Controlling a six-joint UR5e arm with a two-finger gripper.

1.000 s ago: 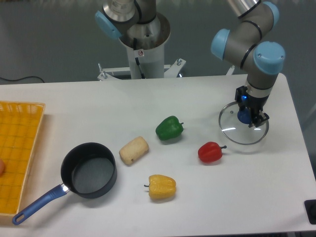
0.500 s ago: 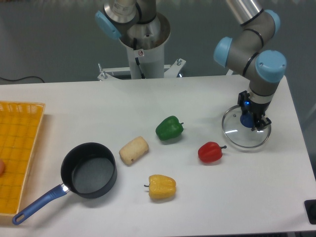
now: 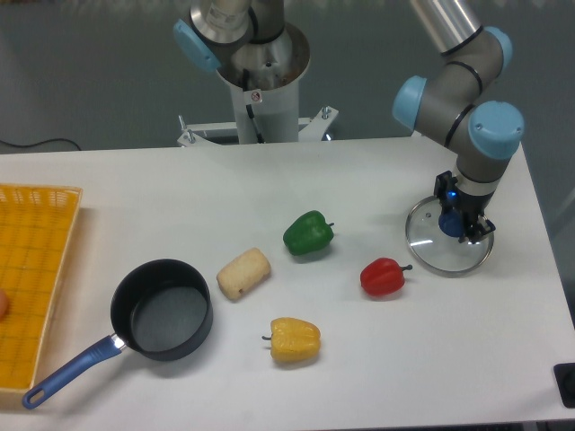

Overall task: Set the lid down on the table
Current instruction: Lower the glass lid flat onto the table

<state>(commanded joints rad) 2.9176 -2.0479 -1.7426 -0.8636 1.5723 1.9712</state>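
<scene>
Gripping lid (image 3: 435,253) knob: end effector (image 3: 456,224); no legible writing.

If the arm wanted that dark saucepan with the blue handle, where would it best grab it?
Probably the long blue handle of the dark saucepan, taken from above with the fingers across it. It lies low, pointing toward the table's front-left corner, and is narrow enough to pinch; the bowl looks too wide.

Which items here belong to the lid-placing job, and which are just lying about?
Job: lid, gripper with jaws at its blue knob, table.

Lying about: saucepan, green pepper, red pepper, yellow pepper, pale bread-like roll, orange mesh tray.
</scene>
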